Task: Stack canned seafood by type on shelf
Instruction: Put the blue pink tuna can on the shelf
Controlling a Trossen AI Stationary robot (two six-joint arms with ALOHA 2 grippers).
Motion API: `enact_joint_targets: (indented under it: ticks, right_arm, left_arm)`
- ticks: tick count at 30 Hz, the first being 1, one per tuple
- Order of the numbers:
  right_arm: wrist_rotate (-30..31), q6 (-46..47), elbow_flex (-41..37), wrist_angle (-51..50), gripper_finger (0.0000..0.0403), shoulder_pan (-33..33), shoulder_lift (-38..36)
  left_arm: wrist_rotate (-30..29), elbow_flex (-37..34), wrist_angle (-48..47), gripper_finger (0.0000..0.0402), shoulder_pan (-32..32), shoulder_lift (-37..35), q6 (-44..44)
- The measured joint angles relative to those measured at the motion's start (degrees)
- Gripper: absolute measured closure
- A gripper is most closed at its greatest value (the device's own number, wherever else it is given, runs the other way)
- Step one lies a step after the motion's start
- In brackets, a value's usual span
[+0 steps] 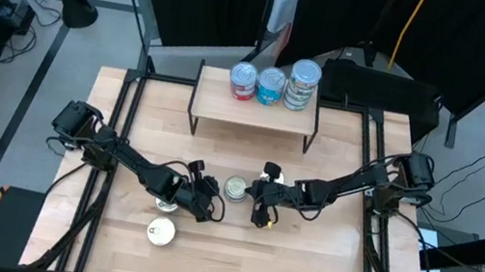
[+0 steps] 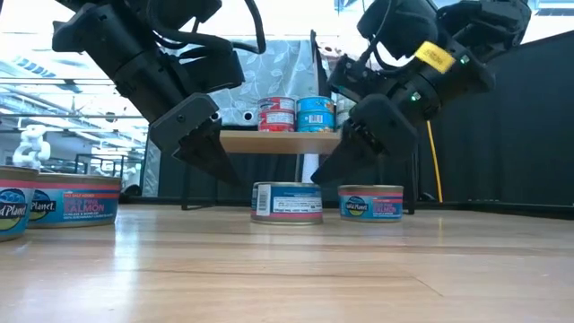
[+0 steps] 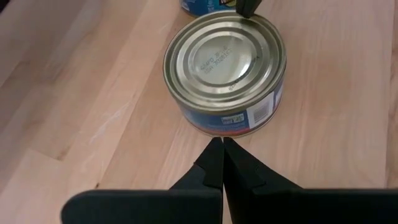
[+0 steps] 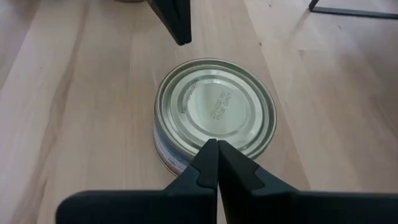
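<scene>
A flat round tin of canned seafood [image 1: 235, 189] with a plain silver lid and a blue-and-pink label stands on its base on the wooden table, between my two grippers. My left gripper [image 3: 222, 144] is shut, its tips beside the tin's lid. My right gripper [image 4: 217, 147] is shut, its tips over the tin's rim on the opposite side. Both slant down at the tin [image 2: 287, 202]. The shelf [image 1: 256, 111] stands at the table's far side with three short stacks of tins [image 1: 271, 86] on its wooden top. My left gripper's shut fingertips [image 3: 214, 152] come slanting down from the table's left, close to the tin's left side, about level with its lid; I cannot tell whether they touch it. My right gripper's shut fingertips [image 4: 208, 155] slant down from the right over the tin's rim [image 4: 186, 144]; I cannot tell whether they touch it.
A second tin [image 2: 371, 203] stands just beyond the right gripper. Two more tins lie near the left arm, one [image 1: 166, 204] partly under it and one [image 1: 161, 232] toward the near edge. The shelf's black legs [image 1: 192, 118] stand behind the work spot.
</scene>
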Motion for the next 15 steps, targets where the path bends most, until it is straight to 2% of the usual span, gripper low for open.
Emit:
enact_joint_targets:
  ticks: [15]
  right_arm:
    - [0.51,2.21,0.24,-4.13,0.0402,0.90,-0.19]
  left_arm:
    - [-0.20,0.00,-0.02,0.0401,0.00,0.00,1.03]
